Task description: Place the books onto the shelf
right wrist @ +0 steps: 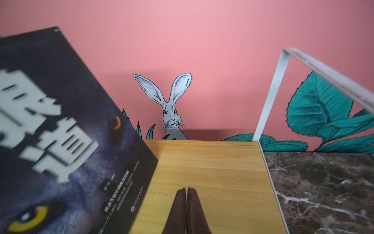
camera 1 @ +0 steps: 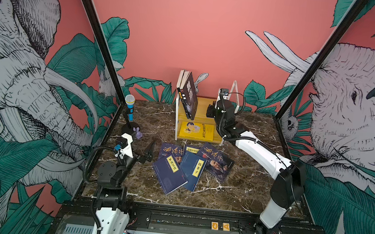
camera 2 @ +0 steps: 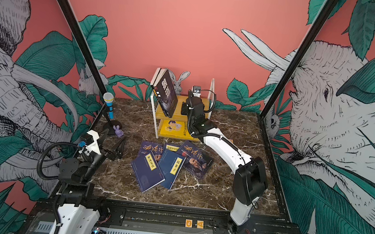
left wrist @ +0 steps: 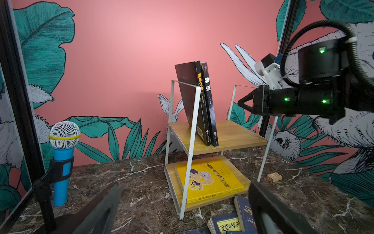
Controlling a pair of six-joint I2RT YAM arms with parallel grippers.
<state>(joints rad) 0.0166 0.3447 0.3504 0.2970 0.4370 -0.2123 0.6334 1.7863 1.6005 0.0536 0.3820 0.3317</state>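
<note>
Marble-patterned bench (camera 1: 233, 192) first: five navy paperbacks (camera 1: 191, 167) lie flat and overlapping near its middle, closer to the front edge than the back. The nearest, a yellow-label paperback (camera 1: 169, 175), has its long axis slanting roughly front to back. The left end effector (camera 1: 149, 152) hovers just beside the pile, toward the left edge, jaws spread wide and empty.

Further off, at the back edge, stands the shelf (camera 1: 203, 101). A yellow book (camera 1: 195, 130) lies flat on its lower board. On the upper board the black wolf-cover book (right wrist: 60, 141) leans on an orange-lettered black book (left wrist: 201, 91). The right end effector (right wrist: 186, 190) sits above the bare upper board, just beside that leaning cover, pinched closed on nothing.

To my eye the left arm is nearer the pile; the right would have to draw back toward the front.
</note>
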